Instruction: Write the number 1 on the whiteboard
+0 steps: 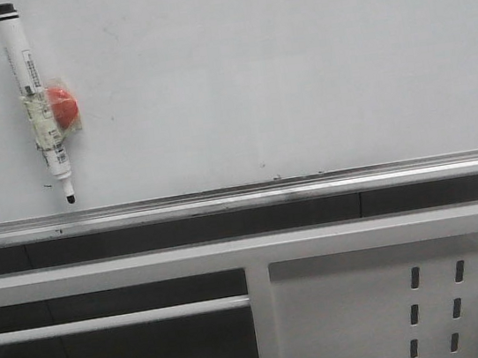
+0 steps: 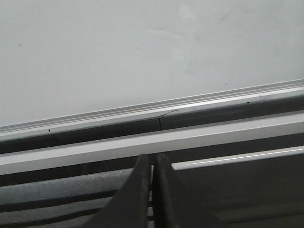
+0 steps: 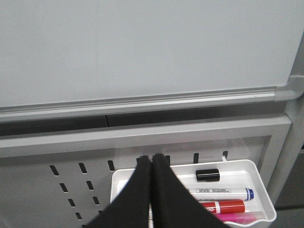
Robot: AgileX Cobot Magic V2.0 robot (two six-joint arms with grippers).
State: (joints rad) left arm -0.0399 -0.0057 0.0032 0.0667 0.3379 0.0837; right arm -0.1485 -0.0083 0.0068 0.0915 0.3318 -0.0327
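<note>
No stroke shows on the whiteboard yet; the marker hangs stuck to it at upper left, seemingly by a taped red magnet, tip down for easy picking. Left gripper and right gripper are closed, empty, below the rail.

White slotted metal panel sitting under dark gap, horizontal white frame bar running across, white tray hanging on panel, diffuse light.

Marker on whiteboard, upper left.
</note>
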